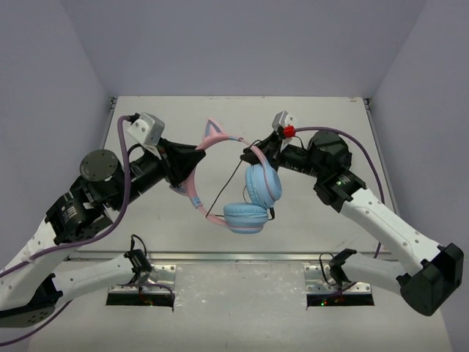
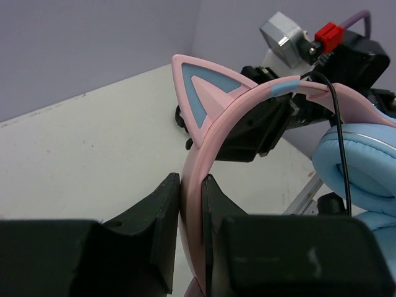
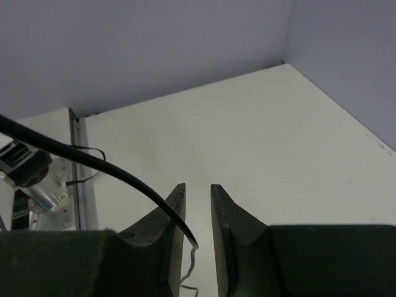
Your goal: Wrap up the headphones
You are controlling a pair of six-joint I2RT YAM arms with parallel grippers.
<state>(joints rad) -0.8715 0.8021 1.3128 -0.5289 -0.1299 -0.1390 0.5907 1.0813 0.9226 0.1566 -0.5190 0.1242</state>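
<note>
White tabletop point(image 1: 322, 125), lilac-grey walls point(image 1: 242, 44). Item: headphones point(image 1: 253, 192), pink cat-ear headband point(image 2: 207, 133), blue ear cups point(image 1: 245, 218), held in the air over the table's middle between both arms. Left gripper point(image 2: 192, 182): clamped on the headband. Right gripper point(image 3: 198, 189): fingers narrowly apart, thin black cable point(image 3: 93, 162) dropping into the gap.

The left arm point(image 1: 88, 198) reaches up and inward from its base, elbow bent out to the left. The left hand point(image 1: 192, 170) points right, its fingers point(image 2: 162, 213) clamped on the headphones point(image 1: 262, 183). The right arm point(image 1: 381, 220) mirrors this, and the right hand point(image 1: 258, 152) points left. A narrow gap shows between the right hand's fingers point(image 3: 226, 223). They do not pinch the cable point(image 3: 93, 161).
</note>
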